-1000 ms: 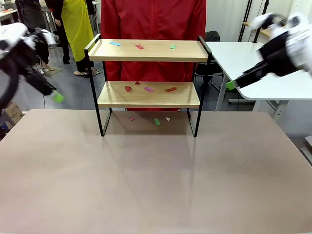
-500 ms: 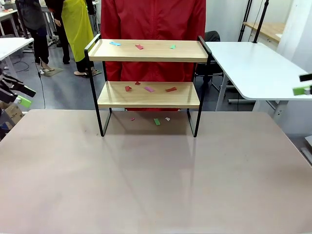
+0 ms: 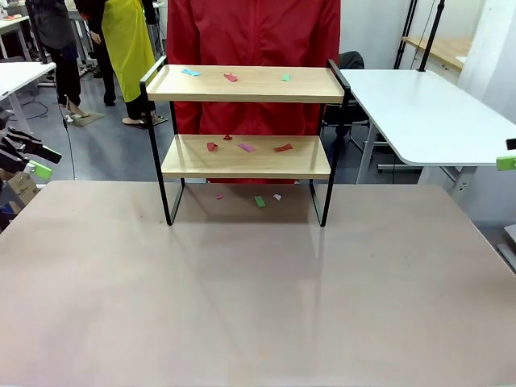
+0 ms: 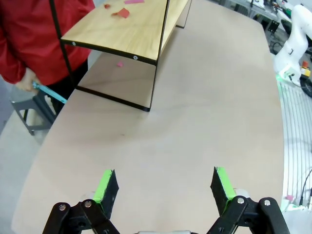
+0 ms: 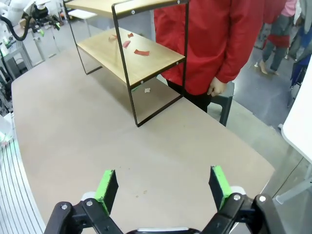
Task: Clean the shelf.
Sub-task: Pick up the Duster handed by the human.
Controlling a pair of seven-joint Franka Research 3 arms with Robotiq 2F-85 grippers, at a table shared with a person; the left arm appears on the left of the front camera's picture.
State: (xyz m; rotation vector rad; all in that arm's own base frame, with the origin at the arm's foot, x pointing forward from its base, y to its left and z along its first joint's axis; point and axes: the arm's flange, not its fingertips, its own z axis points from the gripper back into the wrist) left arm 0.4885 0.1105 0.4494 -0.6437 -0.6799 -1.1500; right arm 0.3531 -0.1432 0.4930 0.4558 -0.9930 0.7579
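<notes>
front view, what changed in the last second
Both arms drew back outward: the left gripper went to the picture's left edge, the right gripper to the right edge. Both are open; nothing was taken hold of or let go. The shelf, the coloured scraps and the person in red stayed put.

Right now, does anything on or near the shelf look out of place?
Yes: small coloured scraps litter the shelf, some on its top board, some on the lower board, a few on the table beneath. Nothing looks tipped or damaged.
</notes>
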